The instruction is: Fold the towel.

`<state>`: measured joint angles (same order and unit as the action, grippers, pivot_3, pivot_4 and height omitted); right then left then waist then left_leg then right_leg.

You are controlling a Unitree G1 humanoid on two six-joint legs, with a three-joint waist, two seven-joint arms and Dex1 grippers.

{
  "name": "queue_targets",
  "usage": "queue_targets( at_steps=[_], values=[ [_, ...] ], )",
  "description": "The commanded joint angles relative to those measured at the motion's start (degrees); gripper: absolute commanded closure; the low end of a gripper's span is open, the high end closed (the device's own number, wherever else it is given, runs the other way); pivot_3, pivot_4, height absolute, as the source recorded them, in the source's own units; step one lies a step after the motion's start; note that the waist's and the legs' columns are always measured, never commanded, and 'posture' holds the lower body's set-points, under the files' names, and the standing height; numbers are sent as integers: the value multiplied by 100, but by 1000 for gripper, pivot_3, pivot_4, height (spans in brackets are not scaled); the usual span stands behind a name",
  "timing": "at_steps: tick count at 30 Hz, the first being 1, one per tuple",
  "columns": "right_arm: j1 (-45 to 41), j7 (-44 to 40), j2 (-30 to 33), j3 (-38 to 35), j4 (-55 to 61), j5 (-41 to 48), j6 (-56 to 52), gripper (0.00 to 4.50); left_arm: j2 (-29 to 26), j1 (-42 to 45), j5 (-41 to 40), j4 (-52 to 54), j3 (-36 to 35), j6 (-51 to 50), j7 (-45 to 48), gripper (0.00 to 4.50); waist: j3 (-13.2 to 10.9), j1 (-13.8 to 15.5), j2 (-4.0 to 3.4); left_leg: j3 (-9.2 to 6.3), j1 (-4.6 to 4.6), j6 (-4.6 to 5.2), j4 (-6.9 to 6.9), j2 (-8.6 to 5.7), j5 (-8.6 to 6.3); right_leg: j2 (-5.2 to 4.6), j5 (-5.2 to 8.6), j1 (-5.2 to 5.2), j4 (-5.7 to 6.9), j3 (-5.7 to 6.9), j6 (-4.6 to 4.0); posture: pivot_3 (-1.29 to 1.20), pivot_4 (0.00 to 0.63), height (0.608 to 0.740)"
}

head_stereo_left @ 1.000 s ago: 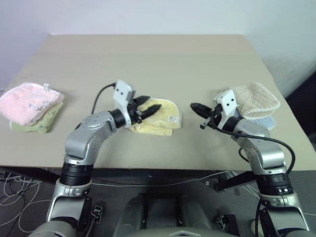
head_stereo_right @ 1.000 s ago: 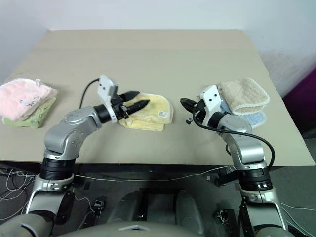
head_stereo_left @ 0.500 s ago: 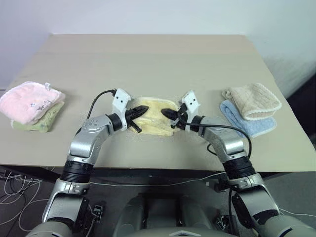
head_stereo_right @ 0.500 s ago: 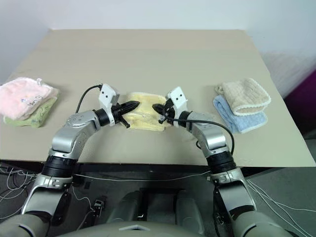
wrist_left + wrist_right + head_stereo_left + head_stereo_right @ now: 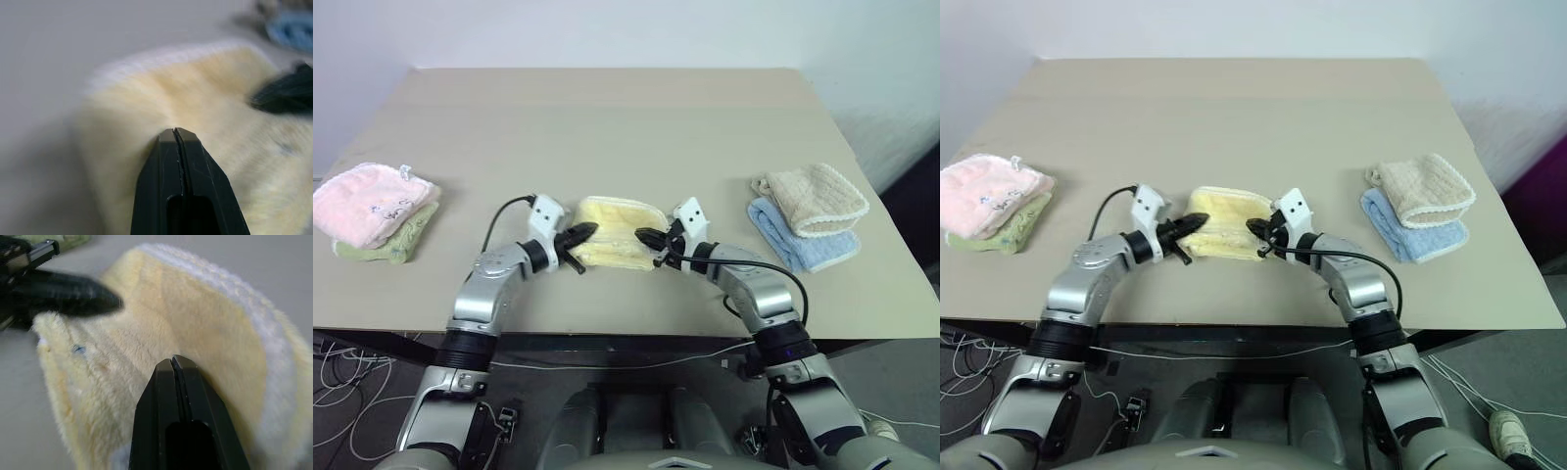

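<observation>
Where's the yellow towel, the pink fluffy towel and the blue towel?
Pale yellow terry towel (image 5: 612, 227), left eye view, middle of its top face.
Pink fluffy towel (image 5: 367, 201), left eye view, middle of its top.
Light blue folded towel (image 5: 808, 247), left eye view, part showing below the beige towel.

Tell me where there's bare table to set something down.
The whole far half of the table behind the yellow towel is bare. Crowded spots: the pink towel pile at the left edge, the beige and blue towels at the right, and both grippers flanking the yellow towel.
</observation>
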<state>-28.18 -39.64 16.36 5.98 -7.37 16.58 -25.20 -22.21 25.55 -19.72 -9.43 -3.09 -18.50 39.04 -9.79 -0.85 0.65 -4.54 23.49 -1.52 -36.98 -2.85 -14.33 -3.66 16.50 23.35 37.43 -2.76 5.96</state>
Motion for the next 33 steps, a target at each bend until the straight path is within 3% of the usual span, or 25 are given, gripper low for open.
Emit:
queue_targets(
  at_steps=[1, 8, 13, 33],
  values=[
    [60, -34, 334, -731, 899, 773, -872, 4119, -408, 9, -321, 329, -718, 72, 15, 4500, 0, 3, 1, -1, 1, 0, 0, 0, 0, -1, 0, 0, -1, 0, 0, 0, 150, 740],
    [-100, 328, 415, -1812, 699, 2219, -3053, 1857, -1129, -492, 14, 93, -760, 380, 364, 4500, 0, 2, 0, 0, -2, 1, 7, 4, 0, -2, 0, -2, -4, -2, -1, 0, 150, 740],
    [-357, 571, 186, -2166, 2, 2739, -3956, 82, -1116, -660, -31, 205, -805, 409, 406, 4500, -1, 7, -1, 2, 0, 1, 8, 4, -1, -7, 0, -1, -5, -4, -2, 0, 150, 740],
    [-1076, 634, -839, -1325, -1034, 2508, -4301, 36, -947, -1102, -213, 764, -792, 221, 350, 4500, 0, -181, -1, 6, -1, 1, 18, 19, -1, 8, 0, 11, -1, -6, -2, 0, 150, 740]
  ],
)
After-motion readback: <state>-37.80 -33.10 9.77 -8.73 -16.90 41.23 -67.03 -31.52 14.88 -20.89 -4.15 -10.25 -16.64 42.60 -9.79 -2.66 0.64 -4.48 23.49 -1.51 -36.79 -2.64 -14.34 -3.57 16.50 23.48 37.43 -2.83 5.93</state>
